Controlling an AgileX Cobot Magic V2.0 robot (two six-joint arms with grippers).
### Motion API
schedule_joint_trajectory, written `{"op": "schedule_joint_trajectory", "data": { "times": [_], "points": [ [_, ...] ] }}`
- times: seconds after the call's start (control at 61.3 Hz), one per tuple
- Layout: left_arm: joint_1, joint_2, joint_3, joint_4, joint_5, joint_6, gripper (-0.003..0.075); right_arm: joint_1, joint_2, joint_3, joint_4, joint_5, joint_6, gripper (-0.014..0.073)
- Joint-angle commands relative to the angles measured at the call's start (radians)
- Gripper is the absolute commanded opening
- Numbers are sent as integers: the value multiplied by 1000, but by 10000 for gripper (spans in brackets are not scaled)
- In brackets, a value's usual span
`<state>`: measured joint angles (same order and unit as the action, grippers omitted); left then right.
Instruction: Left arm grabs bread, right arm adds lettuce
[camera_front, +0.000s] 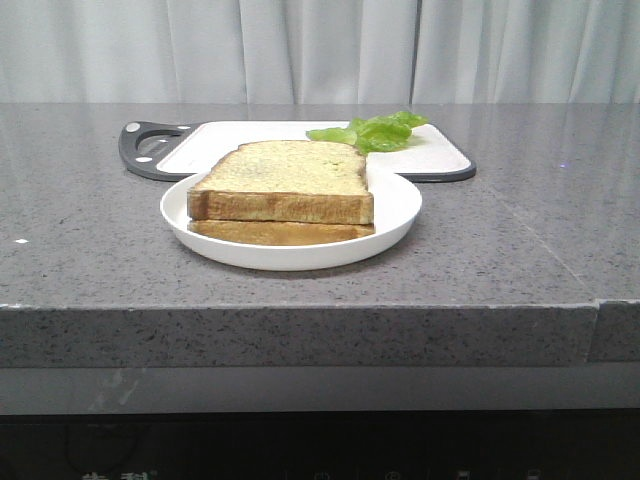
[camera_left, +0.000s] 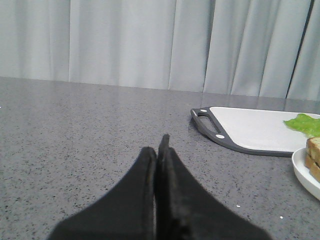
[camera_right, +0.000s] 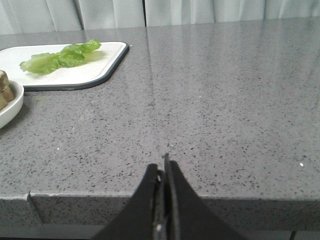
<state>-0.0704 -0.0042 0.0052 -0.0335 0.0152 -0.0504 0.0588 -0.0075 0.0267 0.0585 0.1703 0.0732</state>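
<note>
The thick bread (camera_front: 283, 181) with a yellowish speckled face and dark crust lies on top of a thinner slice (camera_front: 280, 232) in a white plate (camera_front: 395, 200). Its edge shows in the left wrist view (camera_left: 314, 150) and in the right wrist view (camera_right: 4, 84). The green lettuce (camera_front: 368, 131) lies on the white cutting board (camera_front: 440, 155) behind the plate; it also shows in the left wrist view (camera_left: 305, 123) and the right wrist view (camera_right: 60, 56). My left gripper (camera_left: 159, 147) is shut and empty, low over the counter, left of the board. My right gripper (camera_right: 161, 167) is shut and empty at the counter's front edge.
The grey speckled counter (camera_front: 90, 230) ends in a front edge (camera_front: 300, 305). The board (camera_left: 250, 127) has a dark rim with a handle (camera_front: 148, 145) at its left end. Pale curtains (camera_front: 320, 50) hang behind. Neither arm shows in the front view.
</note>
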Motion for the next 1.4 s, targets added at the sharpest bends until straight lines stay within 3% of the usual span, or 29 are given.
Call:
{"op": "schedule_joint_trajectory", "data": {
  "times": [0.0, 0.995, 1.158, 1.387],
  "points": [
    [1, -18, 4, -6, -80, -12, -20, -8, -24, -3, -11, -87, 0, -118],
    [1, -18, 1, -32, -119, -12, -20, -8, -24, -3, -11, -94, 0, -118],
    [1, -18, -63, -68, -104, -12, -20, -8, -24, -26, -10, -106, 0, -118],
    [1, 17, -266, -68, -2, -12, -20, -8, -23, -187, -11, -31, 0, -118]
  ]
}}
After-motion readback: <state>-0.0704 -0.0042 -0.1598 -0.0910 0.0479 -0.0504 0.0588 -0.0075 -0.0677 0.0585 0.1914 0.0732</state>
